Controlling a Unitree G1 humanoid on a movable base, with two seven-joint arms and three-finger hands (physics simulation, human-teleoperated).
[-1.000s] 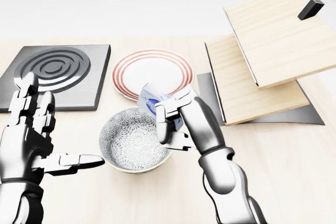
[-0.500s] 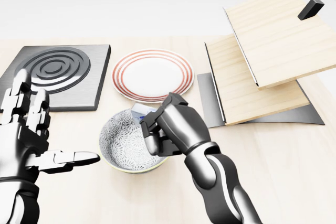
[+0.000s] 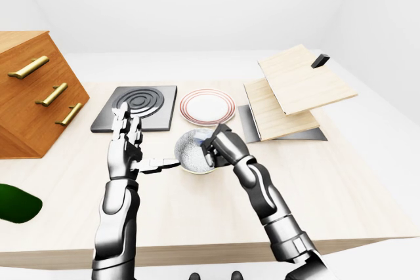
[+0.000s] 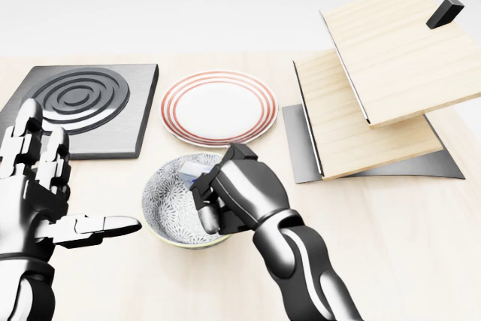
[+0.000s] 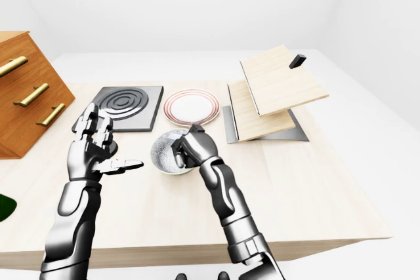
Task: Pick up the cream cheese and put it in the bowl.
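at the head view's left the left hand [image 4: 45, 193] hovers spread and empty above the worktop [image 4: 406, 223], beside the hob plate [image 4: 79, 107]. next comes the patterned bowl [image 4: 169, 197], with the red-ringed plate [image 4: 219, 107] just above it. the right hand [image 4: 225, 193] is curled round the cream cheese [image 4: 194, 168], now low inside the bowl's rim; a second ago it was held higher, over the far rim. the pack looks light, fairly stiff and a little slick, best pinched across its flat sides. at right lie stacked wooden boards [image 4: 376, 88].
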